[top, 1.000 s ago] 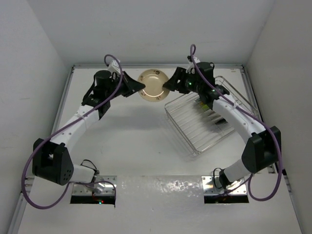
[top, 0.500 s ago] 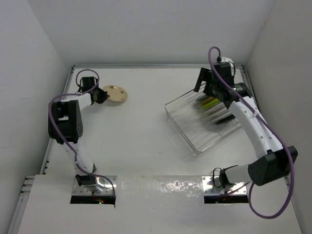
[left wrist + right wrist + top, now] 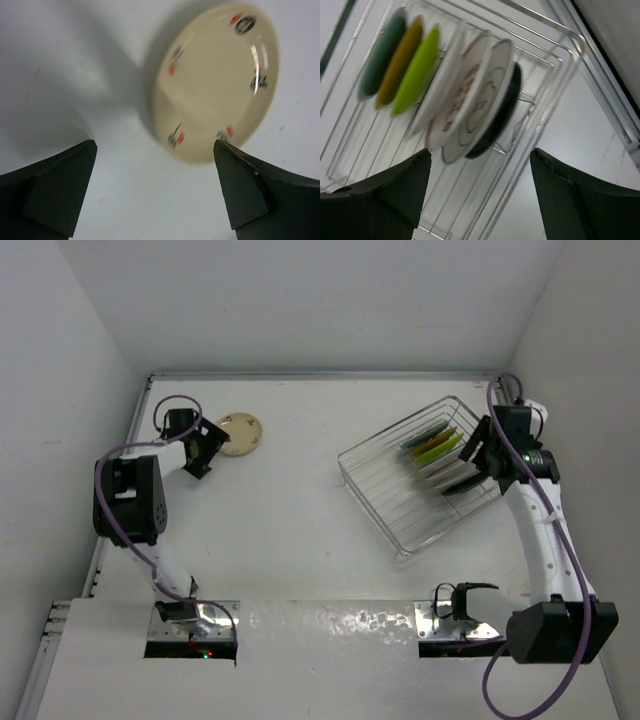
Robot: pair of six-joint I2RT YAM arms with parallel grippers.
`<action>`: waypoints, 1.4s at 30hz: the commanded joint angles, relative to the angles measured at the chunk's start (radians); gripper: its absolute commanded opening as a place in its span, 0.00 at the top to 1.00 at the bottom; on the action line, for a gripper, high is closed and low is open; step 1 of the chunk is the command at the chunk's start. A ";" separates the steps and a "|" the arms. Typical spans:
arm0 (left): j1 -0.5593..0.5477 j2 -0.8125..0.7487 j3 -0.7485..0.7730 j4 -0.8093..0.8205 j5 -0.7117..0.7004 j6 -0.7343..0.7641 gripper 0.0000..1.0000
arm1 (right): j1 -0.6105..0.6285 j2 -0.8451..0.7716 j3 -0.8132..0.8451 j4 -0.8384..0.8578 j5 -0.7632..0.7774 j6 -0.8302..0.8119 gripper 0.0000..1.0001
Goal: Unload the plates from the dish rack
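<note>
**Location of items.** The dish rack (image 3: 400, 502) sits skewed at 3 o'clock on the table (image 3: 290, 520). The plates (image 3: 437, 450) stand on edge in a tight row at its 1 o'clock end. The right wrist view shows seven, running from a dark green plate (image 3: 381, 55) through an amber plate (image 3: 402, 61), a lime green plate (image 3: 418, 65) and three white ones to a black plate (image 3: 504, 116). One cream plate (image 3: 240, 432) lies flat on the table at 10 o'clock, outside the rack.

**Handling, as judged.** The plates look light, rigid and glazed, so probably slippery and liable to chip. They are packed with their faces almost touching. The top rim is the sensible hold, one finger on each face. The black plate, at the end of the row, appears the easiest to separate. It should be lifted straight up, clear of the wires.

**Arm pose.** The left arm folds back along the 9 o'clock wall. The left gripper (image 3: 155, 145) is spread wide and carries nothing, with the cream plate just beyond its tips at 2 o'clock. The right arm stretches up the 3 o'clock side, its wrist turned toward the rack. The right gripper (image 3: 480, 150) is also wide apart and empty, just short of the row and touching nothing.
</note>
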 commanded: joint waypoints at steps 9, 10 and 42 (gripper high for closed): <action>-0.199 -0.745 -0.193 -0.244 -0.256 0.138 0.00 | -0.192 -0.128 -0.181 0.159 -0.072 0.171 0.46; -0.245 -0.777 -0.184 -0.264 -0.279 0.161 0.00 | -0.214 -0.126 -0.213 0.187 -0.095 0.186 0.48; -0.250 -0.930 -0.244 -0.375 -0.233 0.537 0.00 | -0.225 0.003 -0.345 0.305 -0.080 0.324 0.73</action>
